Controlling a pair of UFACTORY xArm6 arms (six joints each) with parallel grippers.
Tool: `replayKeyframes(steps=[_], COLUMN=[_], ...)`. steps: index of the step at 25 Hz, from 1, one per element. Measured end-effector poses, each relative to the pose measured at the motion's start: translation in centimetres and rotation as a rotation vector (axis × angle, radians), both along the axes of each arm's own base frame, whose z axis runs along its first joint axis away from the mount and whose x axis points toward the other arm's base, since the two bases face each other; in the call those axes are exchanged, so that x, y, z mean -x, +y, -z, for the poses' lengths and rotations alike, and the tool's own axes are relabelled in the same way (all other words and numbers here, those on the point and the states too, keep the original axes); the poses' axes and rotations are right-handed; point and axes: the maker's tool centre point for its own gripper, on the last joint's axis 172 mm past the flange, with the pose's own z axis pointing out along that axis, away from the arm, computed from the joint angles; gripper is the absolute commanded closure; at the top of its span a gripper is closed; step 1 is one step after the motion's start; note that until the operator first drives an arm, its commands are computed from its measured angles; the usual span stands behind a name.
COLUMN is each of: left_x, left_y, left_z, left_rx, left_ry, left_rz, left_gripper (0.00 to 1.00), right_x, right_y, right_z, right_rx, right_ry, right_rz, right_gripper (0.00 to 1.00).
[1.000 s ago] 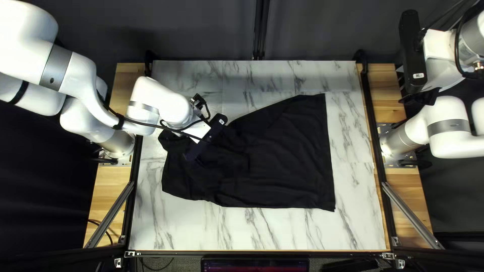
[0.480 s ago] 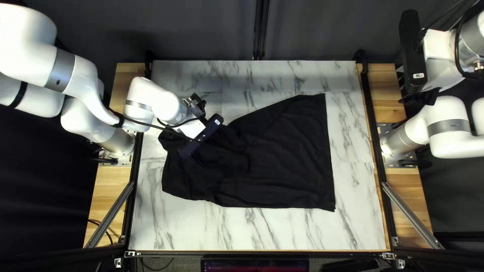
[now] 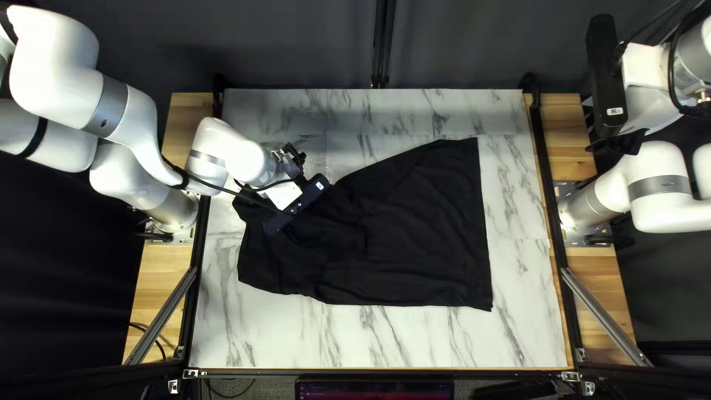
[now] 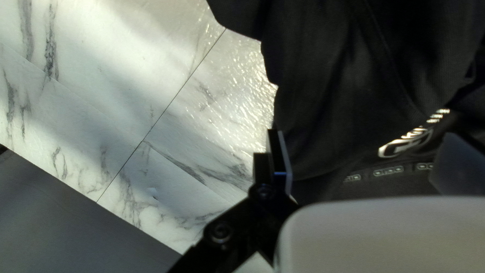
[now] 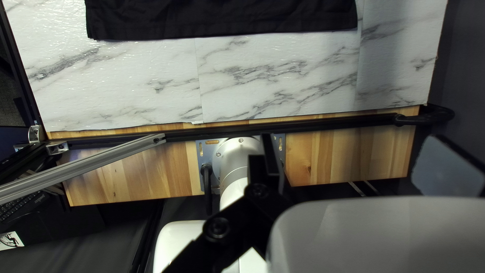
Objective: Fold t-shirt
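Right now, our black t-shirt [image 3: 415, 230] lies spread across the middle of the top left view, flat on the marbled bench [image 3: 385, 341]. Our left end effector [image 3: 284, 195] is over the shirt's left part, fingers apart, with white print [image 4: 404, 142] showing between them in its wrist view. At the upper right, our right end effector [image 3: 621, 141] hangs beyond the bench, its fingers apart too, away from the cloth.
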Motion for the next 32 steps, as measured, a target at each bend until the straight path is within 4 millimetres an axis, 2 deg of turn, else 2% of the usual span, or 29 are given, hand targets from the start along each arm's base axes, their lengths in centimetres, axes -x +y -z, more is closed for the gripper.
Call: replayKeyframes(steps=[1,3,4,5,7,12,21,32], left_x=[0.0,0.2,0.2,0.3,0.4,0.4,0.2,-0.4], left_y=[0.1,0.3,0.4,0.4,0.4,-0.2,-1.4,3.2], left_z=[0.2,0.6,0.8,1.0,1.4,1.4,-0.9,-3.9], left_rx=[0.001,0.002,0.003,0.005,0.007,0.008,-0.010,-0.012], left_ry=[0.000,0.001,0.000,0.000,0.000,-0.010,-0.030,-0.090], left_rz=[0.000,-0.002,-0.003,-0.004,-0.007,-0.004,0.021,-0.043], left_gripper=[0.39,0.48,0.58,0.93,0.99,1.00,0.98,0.99], right_x=[0.0,0.0,0.0,0.0,0.0,0.0,0.0,0.0], right_y=[0.0,0.0,0.0,0.0,0.0,0.0,0.0,0.0], right_z=[0.0,0.0,0.0,0.0,0.0,0.0,0.0,0.0], right_rx=[0.000,0.000,0.000,0.000,0.000,0.000,0.000,0.000], right_ry=[0.000,0.000,0.000,0.000,0.000,0.000,0.000,0.000], right_rz=[0.000,0.000,0.000,0.000,0.000,0.000,0.000,0.000], right_gripper=[0.00,0.00,0.00,0.00,0.00,0.00,0.00,0.00])
